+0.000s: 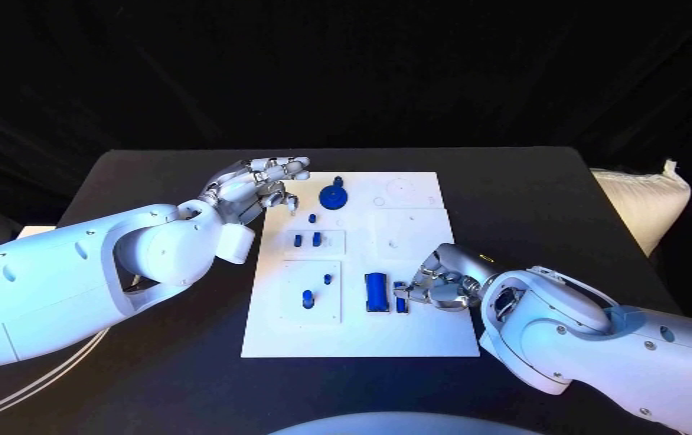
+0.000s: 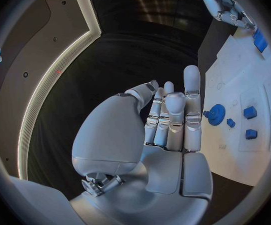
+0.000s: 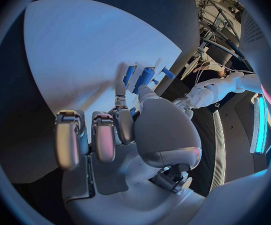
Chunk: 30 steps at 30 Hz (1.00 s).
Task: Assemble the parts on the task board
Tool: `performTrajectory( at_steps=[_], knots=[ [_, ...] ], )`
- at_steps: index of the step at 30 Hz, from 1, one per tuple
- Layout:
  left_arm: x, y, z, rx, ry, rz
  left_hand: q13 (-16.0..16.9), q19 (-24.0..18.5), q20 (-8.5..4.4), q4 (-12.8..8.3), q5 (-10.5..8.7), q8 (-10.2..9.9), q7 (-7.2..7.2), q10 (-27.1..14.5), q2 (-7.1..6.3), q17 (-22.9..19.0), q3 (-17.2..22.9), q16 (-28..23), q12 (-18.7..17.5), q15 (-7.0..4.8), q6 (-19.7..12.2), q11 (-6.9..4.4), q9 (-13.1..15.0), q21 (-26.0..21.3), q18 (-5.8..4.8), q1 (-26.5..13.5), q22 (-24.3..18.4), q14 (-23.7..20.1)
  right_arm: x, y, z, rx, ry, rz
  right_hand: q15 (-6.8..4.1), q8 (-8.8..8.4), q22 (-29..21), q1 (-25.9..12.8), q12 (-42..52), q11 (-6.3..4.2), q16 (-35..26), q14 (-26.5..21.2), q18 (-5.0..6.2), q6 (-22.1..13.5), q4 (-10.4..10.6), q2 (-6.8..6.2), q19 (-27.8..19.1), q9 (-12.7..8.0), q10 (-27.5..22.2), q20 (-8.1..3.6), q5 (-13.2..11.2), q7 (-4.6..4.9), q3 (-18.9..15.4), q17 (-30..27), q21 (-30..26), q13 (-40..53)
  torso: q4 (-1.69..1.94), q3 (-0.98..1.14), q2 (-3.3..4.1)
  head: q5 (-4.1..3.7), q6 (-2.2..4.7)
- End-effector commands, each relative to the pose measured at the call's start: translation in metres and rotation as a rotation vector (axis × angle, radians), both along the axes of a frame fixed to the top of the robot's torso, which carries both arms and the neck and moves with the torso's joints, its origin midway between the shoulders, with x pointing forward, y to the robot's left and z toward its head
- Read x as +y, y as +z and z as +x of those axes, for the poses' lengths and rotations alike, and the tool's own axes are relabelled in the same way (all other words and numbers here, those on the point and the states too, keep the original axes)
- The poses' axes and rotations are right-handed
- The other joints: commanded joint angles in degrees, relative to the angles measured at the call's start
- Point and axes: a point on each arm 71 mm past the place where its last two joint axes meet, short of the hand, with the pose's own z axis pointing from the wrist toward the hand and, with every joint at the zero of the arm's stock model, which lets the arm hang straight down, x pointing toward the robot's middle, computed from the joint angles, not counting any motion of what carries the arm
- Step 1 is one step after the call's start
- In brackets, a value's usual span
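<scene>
Blue parts (image 1: 376, 290) lie beside the right robot hand (image 1: 440, 285), whose grip I cannot tell

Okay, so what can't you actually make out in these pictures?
- Whether the right hand grips the small blue piece beside it: in the head view its fingers cover the contact.
- The faint outlines on the task board: too small to read.
</scene>
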Motion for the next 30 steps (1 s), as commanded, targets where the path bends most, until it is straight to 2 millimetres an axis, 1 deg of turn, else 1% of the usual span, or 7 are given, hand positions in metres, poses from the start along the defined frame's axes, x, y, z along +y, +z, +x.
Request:
performTrajectory(
  at_steps=[1,6,10,14,17,25,30],
  knots=[
    [-0.001,0.001,0.000,-0.012,-0.017,-0.008,0.1,-0.2,0.00,-0.3,0.12,0.2,0.11,-0.6,0.27,-0.1,0.1,-0.1,0.4,0.04,-0.4,0.04,0.0,0.3,0.65,-0.2,-0.1,-0.3,-0.004,0.006,0.001,-0.033,-0.007,0.147,1.16,-1.89,8.4,2.5,-1.7,1.28,-0.5,5.5,0.15,-3.0,-1.0,-0.34,2.9,-0.8,1.9,0.95,2.0,1.32,-0.8,12.9,-0.6,7.2,-0.12,-0.07,-0.17,-0.15,0.26],
    [0.002,0.000,0.003,-0.017,-0.003,-0.005,0.1,-0.3,0.01,-0.3,0.11,0.2,0.13,-0.6,0.23,-0.2,0.0,-0.1,0.5,0.06,-0.4,0.06,0.0,0.4,0.65,-0.3,-0.1,-0.3,-0.022,0.017,0.021,-0.022,-0.090,0.375,2.11,-3.39,6.5,6.4,-8.2,2.25,-1.7,5.1,0.69,-4.6,-2.9,-0.48,1.9,-1.9,-0.5,1.99,3.6,2.40,-2.1,11.2,-2.4,4.2,-0.45,-0.29,-0.75,-0.04,0.76],
    [0.007,-0.002,0.009,-0.021,0.024,-0.005,0.1,-0.3,0.01,-0.3,0.11,0.2,0.13,-0.6,0.23,-0.2,0.0,-0.1,0.5,0.06,-0.4,0.06,0.0,0.4,0.65,-0.3,-0.1,-0.3,-0.035,0.026,0.041,-0.013,-0.134,0.565,2.62,-4.58,-5.1,11.0,-30.2,3.06,-11.6,1.6,3.56,-6.2,-5.2,1.39,-4.2,-3.1,-8.9,2.76,2.7,3.39,-1.7,-0.7,-13.5,-7.2,-0.67,-0.71,-1.47,-0.31,1.62],
    [0.013,-0.008,0.017,-0.020,0.070,-0.006,0.1,-0.3,0.04,-0.2,0.09,0.2,0.12,-0.6,0.27,-0.5,0.0,-0.2,0.6,0.10,-0.4,0.08,0.0,0.3,0.64,-0.5,-0.1,-0.4,-0.049,0.032,0.067,-0.024,-0.191,0.710,3.73,-5.17,-28.6,15.1,-52.2,4.21,-36.4,-7.2,8.43,-7.3,-6.4,2.17,-16.9,-4.3,-16.9,3.58,1.8,4.48,-1.1,-24.1,-38.7,-22.5,-0.90,-0.99,-2.58,-0.56,2.51],
    [0.017,-0.016,0.024,-0.014,0.116,-0.007,0.1,-1.1,0.20,0.3,0.01,0.3,0.05,-0.9,0.04,-3.6,-0.5,-1.8,0.9,0.30,-0.5,0.04,0.0,0.0,0.61,-1.5,-0.3,-2.3,-0.058,0.031,0.088,-0.035,-0.246,0.799,5.36,-5.30,-36.4,18.6,-60.7,5.86,-52.3,-13.0,8.73,-10.1,-7.1,1.86,-20.8,-5.8,-18.9,4.91,2.4,6.19,0.0,-35.3,-49.0,-32.1,-1.00,-1.21,-3.72,-1.02,3.90],
    [0.018,-0.031,0.041,-0.027,0.220,0.001,-2.8,-21.1,3.80,2.0,-0.14,-0.6,1.33,-4.1,-1.22,-21.0,-5.6,-27.8,-1.8,4.52,-2.6,2.67,-0.1,-15.4,-0.75,-4.0,-9.3,-23.1,-0.062,0.023,0.133,-0.065,-0.262,0.938,9.70,-5.35,-51.4,23.4,-70.7,8.54,-77.3,-19.3,8.89,-10.0,-6.3,0.89,-26.8,-9.0,-18.6,9.73,-0.8,6.58,4.2,-52.7,-68.8,-55.9,-1.09,-1.40,-6.11,-1.69,7.16],
    [0.018,-0.037,0.052,-0.048,0.280,0.017,-3.3,-29.2,7.12,1.2,0.00,-1.6,1.15,-4.1,0.27,-28.2,-5.8,-41.5,-5.8,7.18,-1.8,3.44,-0.1,-24.1,-0.21,-1.5,-16.2,-23.8,-0.059,0.019,0.150,-0.065,-0.260,0.996,11.61,-5.26,-57.0,22.5,-71.0,9.37,-83.9,-20.6,8.93,-10.2,-5.9,0.43,-25.8,-11.1,-19.5,11.57,-1.5,6.95,4.2,-59.2,-74.9,-64.7,-1.06,-1.23,-7.21,-1.60,8.02]
  ],
)
